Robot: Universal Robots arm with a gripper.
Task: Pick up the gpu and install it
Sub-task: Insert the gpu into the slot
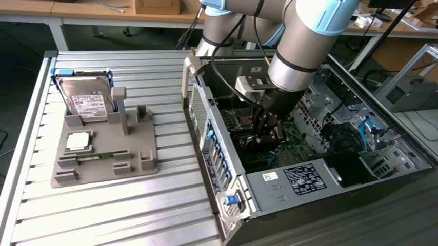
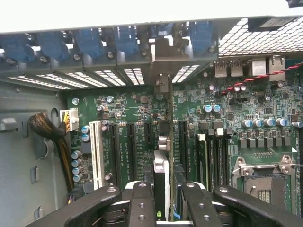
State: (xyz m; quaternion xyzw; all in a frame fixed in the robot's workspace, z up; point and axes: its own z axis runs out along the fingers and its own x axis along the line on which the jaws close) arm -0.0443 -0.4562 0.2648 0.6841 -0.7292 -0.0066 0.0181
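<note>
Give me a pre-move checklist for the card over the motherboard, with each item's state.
1. Card held: the gripper is shut on the gpu, fingers either side. Ok.
2. Card orientation: edge-on, running the same way as the motherboard slots. Ok.
3. Card over a free slot: cannot tell which black slot it sits above.
4. Bracket lined up with the rear opening of the computer case: the bracket reaches the rear wall; fit cannot tell.
5. Arm inside the case without touching its walls: cannot tell.
6. Hard drive left in its grey stand outside the case. Ok.
</note>
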